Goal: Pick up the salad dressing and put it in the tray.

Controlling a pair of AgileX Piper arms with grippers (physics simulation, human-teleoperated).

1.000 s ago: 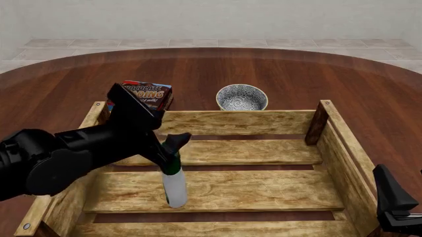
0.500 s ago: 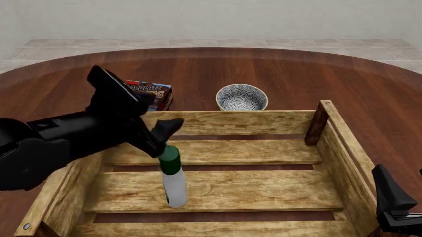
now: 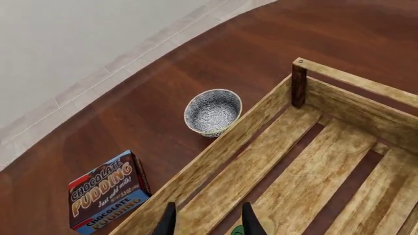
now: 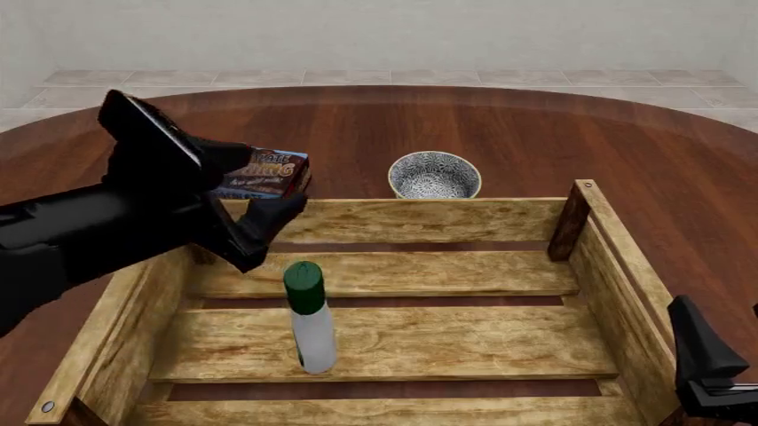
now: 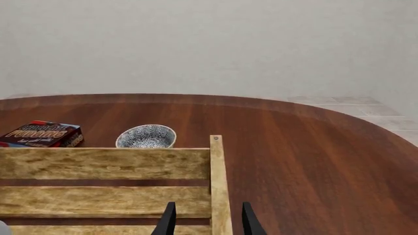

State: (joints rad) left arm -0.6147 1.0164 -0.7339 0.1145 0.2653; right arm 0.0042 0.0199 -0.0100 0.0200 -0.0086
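The salad dressing [image 4: 311, 330], a whitish bottle with a dark green cap, stands upright on the slatted floor of the tray [image 4: 417, 220], the big wooden crate, in its left half. My left gripper [image 4: 268, 232] is open and empty, above and to the left of the bottle's cap, clear of it. In the left wrist view the gripper [image 3: 209, 223] has its fingers apart over the tray's floor [image 3: 307, 161], with a sliver of the green cap [image 3: 238, 229] at the frame's edge. My right gripper [image 4: 711, 359] is open and empty by the tray's near right corner; it also shows in the right wrist view [image 5: 207, 220].
A chocolate pudding box [image 4: 263, 173] lies behind the tray's back left corner. A small speckled bowl [image 4: 434, 175] stands behind the back wall. Both show in the left wrist view, bowl [image 3: 212, 111] and box [image 3: 107, 196]. The tray's right side wall is right before the right gripper.
My left gripper has let go of the bottle and risen up and to the left, away from the cap. The bottle stays standing in the tray. The right arm has not moved.
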